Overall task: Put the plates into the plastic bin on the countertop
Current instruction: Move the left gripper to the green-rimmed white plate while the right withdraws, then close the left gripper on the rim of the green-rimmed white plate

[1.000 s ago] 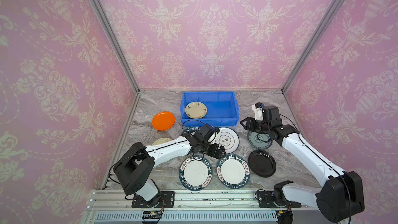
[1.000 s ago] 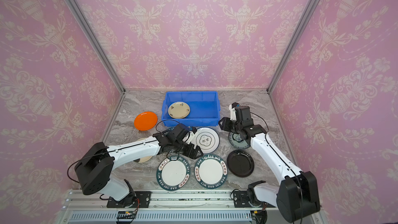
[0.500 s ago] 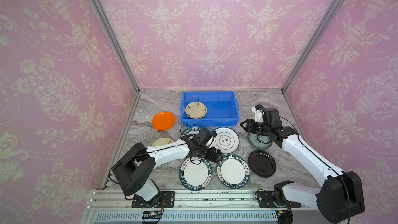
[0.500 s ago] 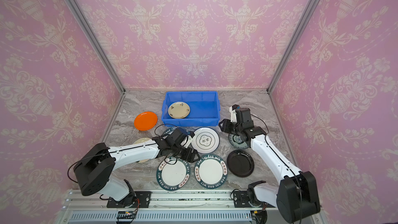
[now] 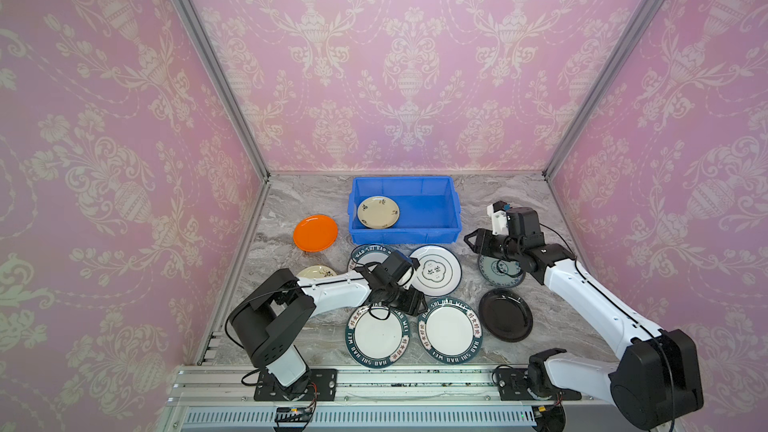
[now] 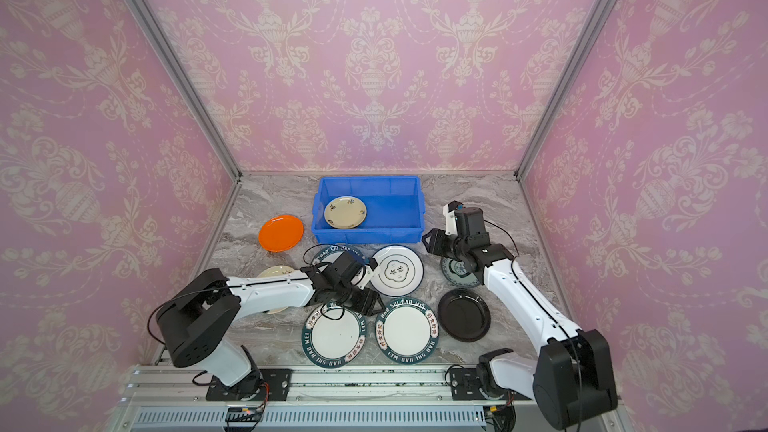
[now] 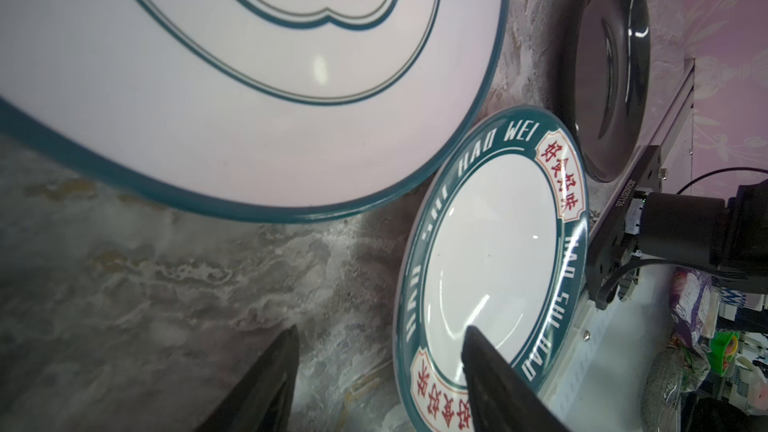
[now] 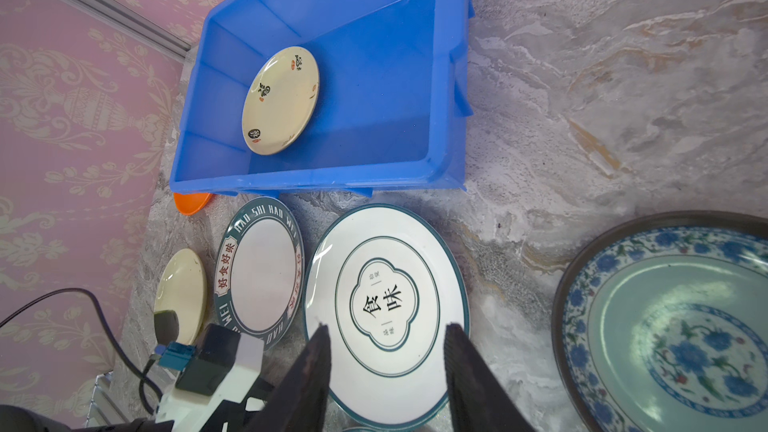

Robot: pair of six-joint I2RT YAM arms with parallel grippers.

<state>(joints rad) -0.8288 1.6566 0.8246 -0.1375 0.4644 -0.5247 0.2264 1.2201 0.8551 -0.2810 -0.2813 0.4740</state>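
The blue plastic bin (image 5: 428, 235) stands at the back of the countertop (image 5: 490, 195) with one cream floral plate (image 5: 378, 211) in it. Outside lie the orange plate (image 5: 315, 233), a second cream plate (image 5: 316, 272), three teal-rimmed plates (image 5: 377, 333), the emblem plate (image 5: 436, 271), the black plate (image 5: 505, 314) and the blue-patterned plate (image 5: 500, 274). My left gripper (image 7: 380, 338) is low and open, straddling the rim of the right front teal-rimmed plate (image 7: 490, 251). My right gripper (image 8: 386, 336) hangs open and empty above the emblem plate (image 8: 386, 297).
Pink papered walls close in the left, back and right. A metal rail (image 5: 374, 380) with both arm bases runs along the front edge. My left arm (image 5: 332, 288) lies over the cream and rear teal-rimmed plates. Bare marble shows right of the bin.
My left gripper has dropped toward the front, from the emblem plate's left edge to the front teal-rimmed plates, and its jaws have narrowed. The right arm has hardly moved.
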